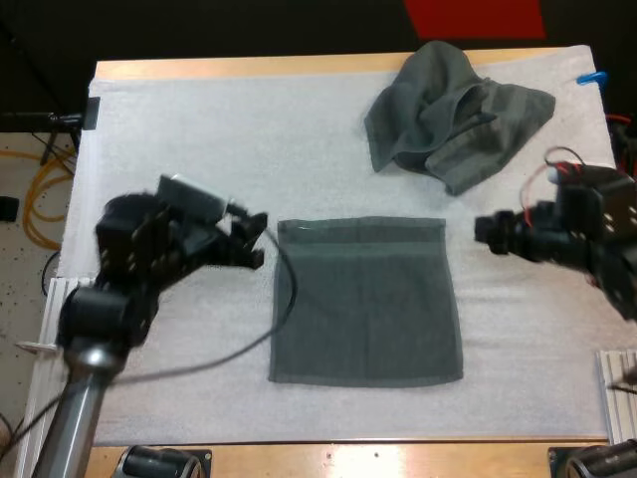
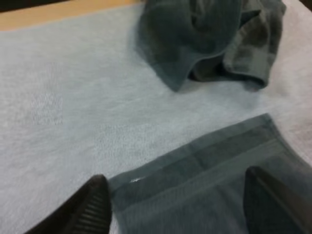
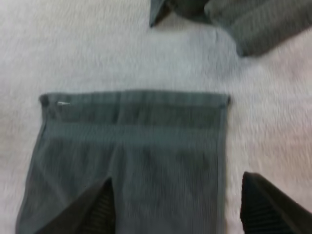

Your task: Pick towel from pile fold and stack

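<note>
The fold calls for both far corners pinched together, squarely on the hem; the left gripper (image 1: 255,239) and right gripper (image 1: 485,231) stand wide open and empty; the spread towel (image 1: 366,299) lies flat between them, dark grey-green, banded; the crumpled towel (image 1: 453,115) lies beyond the right gripper.

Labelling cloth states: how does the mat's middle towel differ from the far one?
The middle towel lies flat, spread square; the far towel is crumpled in a heap. The middle towel sits between the left hand and right hand; the far towel lies beyond them. Both are dark grey-green.
</note>
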Controlling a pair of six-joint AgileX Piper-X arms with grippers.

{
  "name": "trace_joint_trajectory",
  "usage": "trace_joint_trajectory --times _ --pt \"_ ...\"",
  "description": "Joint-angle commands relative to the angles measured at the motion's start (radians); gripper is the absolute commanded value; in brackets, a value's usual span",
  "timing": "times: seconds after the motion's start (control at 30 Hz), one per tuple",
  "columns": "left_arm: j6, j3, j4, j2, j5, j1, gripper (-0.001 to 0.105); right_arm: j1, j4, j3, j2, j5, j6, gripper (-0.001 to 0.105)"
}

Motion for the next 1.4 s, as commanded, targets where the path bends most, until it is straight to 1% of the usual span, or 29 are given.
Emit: trace_joint_trajectory --times 0.0,0.03,0.1,0.17,0.2,0.3,0.4,0.47,0.53,0.63,0.7,0.8,0.9,1.03,1.1,1.17,1.37 --pt "0.008 -0.008 0.045 -0.035 -0.017 0.003 0.062 0.002 0.050 -0.010 -0.037 0.012 -0.004 0.055" --pt "0.008 -0.008 0.070 -0.055 -0.017 0.003 0.066 0.002 0.062 -0.008 -0.058 0.017 -0.004 0.055" --pt "0.008 -0.008 0.139 -0.109 -0.017 0.003 0.082 0.002 0.102 0.001 -0.129 0.033 -0.004 0.055" --pt "0.008 -0.008 0.204 -0.137 -0.017 0.003 0.089 0.002 0.141 0.011 -0.180 0.033 -0.002 0.055" --pt "0.008 -0.008 0.241 -0.151 -0.017 0.003 0.090 0.002 0.167 0.018 -0.203 0.033 0.007 0.055" --pt "0.008 -0.008 0.326 -0.173 -0.017 0.003 0.090 0.002 0.248 0.050 -0.262 0.033 0.062 0.055" --pt "0.008 -0.004 0.401 -0.198 -0.017 0.003 0.090 0.002 0.302 0.106 -0.321 0.033 0.079 0.055" --pt "0.008 0.011 0.423 -0.220 -0.017 0.003 0.090 0.002 0.320 0.146 -0.355 0.028 0.096 0.055" --pt "0.001 0.037 0.431 -0.243 -0.017 0.003 0.090 0.002 0.333 0.195 -0.391 -0.002 0.106 0.055" --pt "-0.018 0.086 0.431 -0.284 -0.016 0.003 0.090 0.002 0.348 0.280 -0.437 -0.079 0.135 0.055" --pt "-0.037 0.122 0.431 -0.314 0.002 0.003 0.090 0.002 0.365 0.344 -0.463 -0.125 0.166 0.055" --pt "-0.060 0.167 0.431 -0.349 0.027 0.003 0.090 0.002 0.369 0.406 -0.484 -0.152 0.177 0.055" --pt "-0.068 0.205 0.431 -0.368 0.030 0.003 0.090 0.002 0.368 0.459 -0.486 -0.158 0.177 0.055" --pt "-0.075 0.243 0.431 -0.371 0.044 0.003 0.090 0.002 0.343 0.512 -0.486 -0.204 0.181 0.055" --pt "-0.075 0.260 0.429 -0.371 0.044 0.003 0.090 0.002 0.328 0.537 -0.486 -0.216 0.202 0.055" --pt "-0.075 0.266 0.427 -0.371 0.044 0.003 0.090 0.002 0.314 0.542 -0.486 -0.231 0.216 0.055" --pt "-0.075 0.267 0.420 -0.371 0.055 0.003 0.090 0.002 0.300 0.541 -0.486 -0.222 0.221 0.055"
